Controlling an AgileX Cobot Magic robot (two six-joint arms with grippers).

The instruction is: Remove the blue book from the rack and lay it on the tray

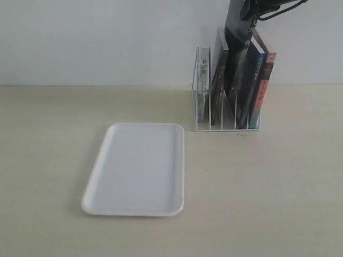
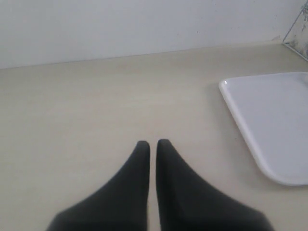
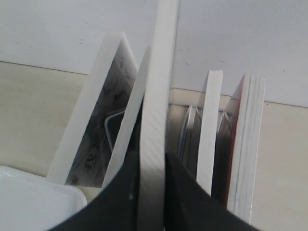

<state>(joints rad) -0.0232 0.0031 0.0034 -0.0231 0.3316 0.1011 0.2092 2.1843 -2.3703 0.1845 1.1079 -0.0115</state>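
Note:
The white wire rack (image 1: pixel 199 126) stands at the back of the table, right of centre, with several upright books in it. One dark book, the blue book (image 1: pixel 235 37), rises well above its neighbours, its lower part still among the rack's wires. My right gripper (image 1: pixel 250 12) is at its top edge. In the right wrist view that gripper (image 3: pixel 153 156) is shut on the book's white page edge (image 3: pixel 158 86). The white tray (image 1: pixel 136 168) lies flat in front and to the left of the rack. My left gripper (image 2: pixel 153 142) is shut on nothing, out of the exterior view.
Other books stay in the rack: a pale one (image 1: pixel 202 80) at the left end, a black-spined one (image 1: pixel 220 75), and a red-and-teal-spined one (image 1: pixel 268 85) at the right end. A white wall runs close behind the rack. Light wooden tabletop (image 1: pixel 53 160) surrounds the tray.

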